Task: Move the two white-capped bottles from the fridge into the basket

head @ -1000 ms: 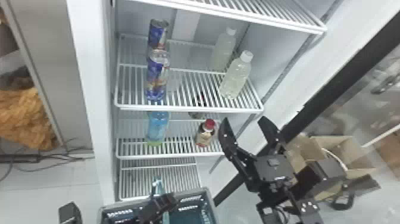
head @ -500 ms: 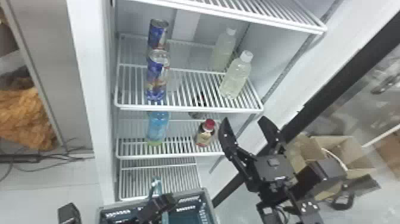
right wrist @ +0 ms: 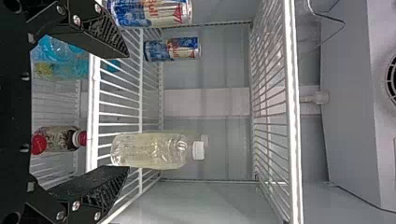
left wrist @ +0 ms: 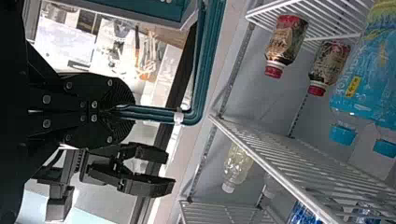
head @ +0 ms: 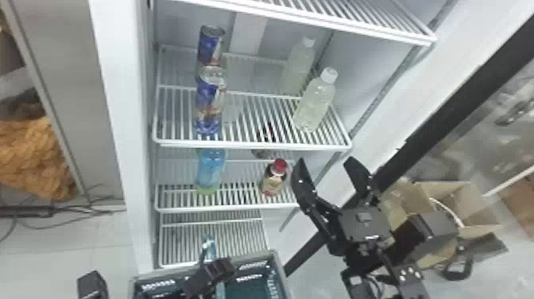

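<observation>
fridge (head: 119,119) stands open, giving room to reach in from the front. its wire shelf (head: 254,145) bears both task bottles upright, toward the robot's right. basket (head: 280,270) sits low before the fridge, near enough, i judge, to keep the carry short. right gripper (head: 326,161) is out in front, below the bottles' shelf: jaws wide apart, nothing between them, likely spread to pass either side of a bottle body. left gripper (left wrist: 133,108) has its jaws closed on the basket handle (left wrist: 210,51), presumably to steady the basket for loading. front white-capped bottle (head: 316,101) is near the shelf's right side; rear white-capped bottle (head: 298,65) is behind it, so the front 1 seems the sensible first pick. 2 stacked-looking cans (head: 208,107) lie well apart to the left; smaller red-capped bottle (head: 274,179) on the shelf below, best left alone.
</observation>
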`<state>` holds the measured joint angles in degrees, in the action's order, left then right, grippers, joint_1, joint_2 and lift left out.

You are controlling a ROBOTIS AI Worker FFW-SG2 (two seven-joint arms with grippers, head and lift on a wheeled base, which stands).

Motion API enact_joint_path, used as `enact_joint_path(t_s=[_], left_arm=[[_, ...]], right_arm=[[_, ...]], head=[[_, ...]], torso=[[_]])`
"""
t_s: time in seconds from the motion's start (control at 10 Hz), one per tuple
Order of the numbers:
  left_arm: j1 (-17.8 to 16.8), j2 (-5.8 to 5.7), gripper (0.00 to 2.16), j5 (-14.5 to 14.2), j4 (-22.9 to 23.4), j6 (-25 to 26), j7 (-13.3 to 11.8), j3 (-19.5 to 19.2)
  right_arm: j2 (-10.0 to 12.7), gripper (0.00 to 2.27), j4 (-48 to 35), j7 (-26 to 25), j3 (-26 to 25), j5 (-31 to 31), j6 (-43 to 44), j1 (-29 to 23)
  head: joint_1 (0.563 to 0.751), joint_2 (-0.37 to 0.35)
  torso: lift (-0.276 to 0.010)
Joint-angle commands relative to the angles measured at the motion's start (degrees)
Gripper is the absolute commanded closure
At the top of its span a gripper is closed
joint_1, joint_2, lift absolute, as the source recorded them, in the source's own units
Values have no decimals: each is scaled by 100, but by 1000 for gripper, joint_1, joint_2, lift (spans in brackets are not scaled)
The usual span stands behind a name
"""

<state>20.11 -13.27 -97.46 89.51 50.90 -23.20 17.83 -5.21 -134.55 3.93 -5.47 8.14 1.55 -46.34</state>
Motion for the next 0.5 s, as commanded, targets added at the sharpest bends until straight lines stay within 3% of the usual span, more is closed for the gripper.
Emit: enact_joint_path(t_s=[0.0, 0.4], left_arm=[[0, 0, 1161, 0, 0, 0, 0, 10], [0, 0, 1161, 0, 0, 14, 0, 10]], right_arm=[[11, 203, 103, -15, -24, -14, 0, 92], [20, 85, 539, -86, -81, -94, 0, 514]], head=[[695, -350], [695, -350]], torso=[[0], [0]])
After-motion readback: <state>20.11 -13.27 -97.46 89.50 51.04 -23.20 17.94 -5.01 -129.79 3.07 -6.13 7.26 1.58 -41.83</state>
